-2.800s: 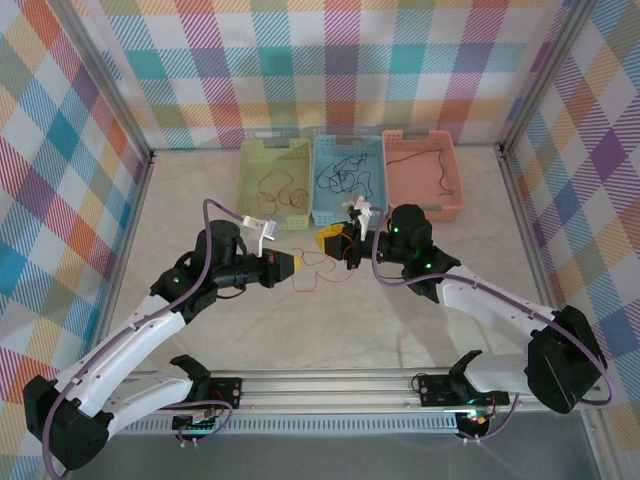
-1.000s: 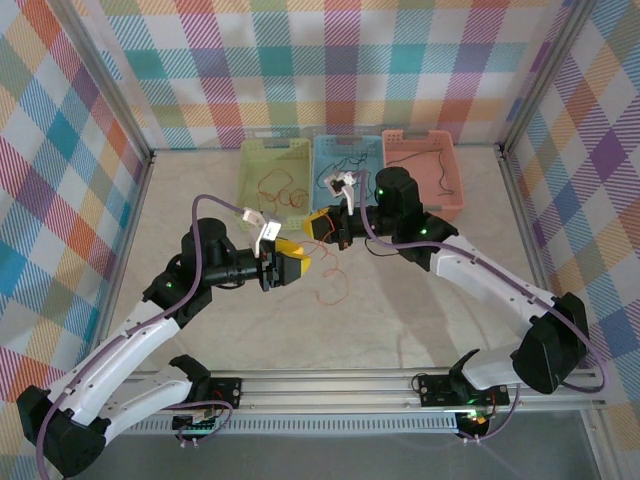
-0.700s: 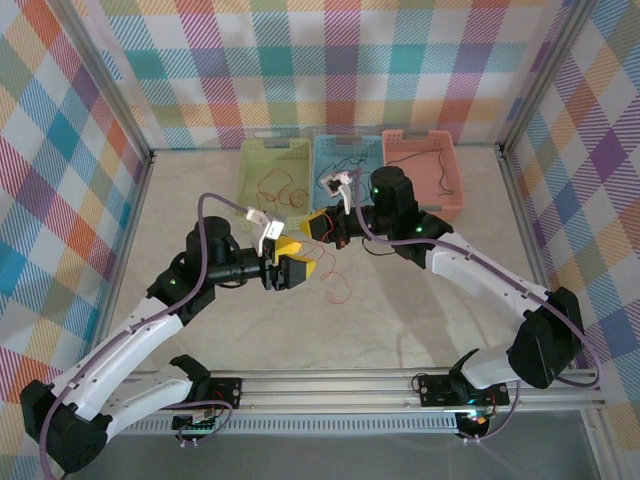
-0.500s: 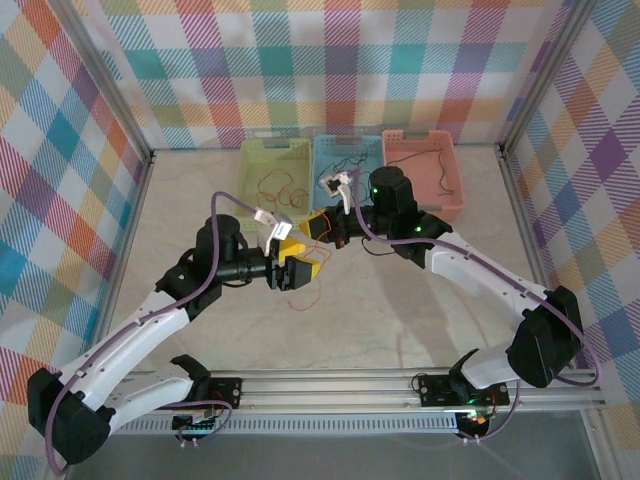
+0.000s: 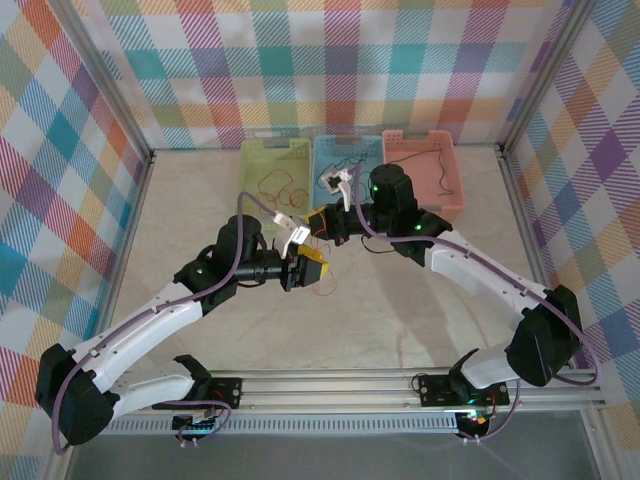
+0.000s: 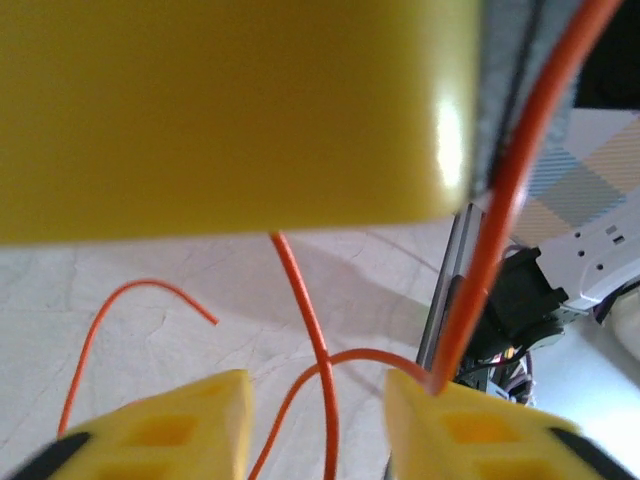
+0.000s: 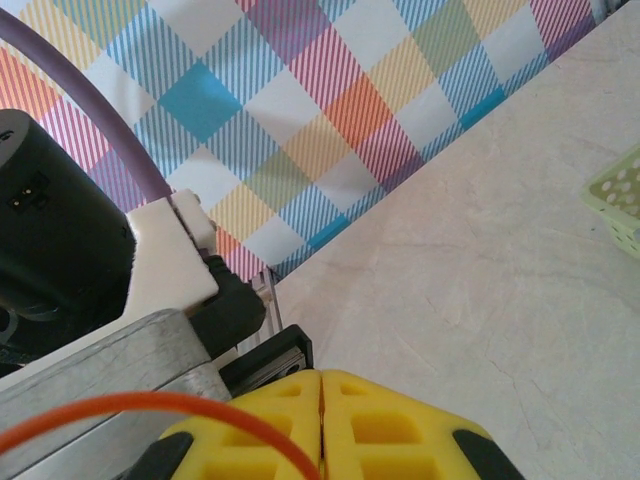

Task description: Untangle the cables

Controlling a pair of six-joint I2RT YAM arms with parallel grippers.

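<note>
An orange-red cable (image 6: 305,300) hangs from my right gripper (image 5: 319,224), which is shut on it above the middle of the table. In the right wrist view the strand (image 7: 150,404) crosses the left finger into the seam of the closed yellow fingers (image 7: 390,420). My left gripper (image 5: 316,268) sits just below and left of the right one, open, and the cable runs down between its two fingers (image 6: 160,430). One strand touches its right finger. The cable's loose end (image 5: 326,287) dangles onto the table. A black cable (image 5: 376,248) lies beside the right arm.
Three baskets stand at the back: green (image 5: 262,150) with orange wires, blue (image 5: 322,150) with dark wires, pink (image 5: 452,170) with a black wire. The checked walls close in left, right and behind. The rail (image 5: 330,385) runs along the near edge.
My left gripper has swung right and forward until it sits right under the right gripper, around the hanging orange cable. The right gripper rose earlier and now moves only slowly.
</note>
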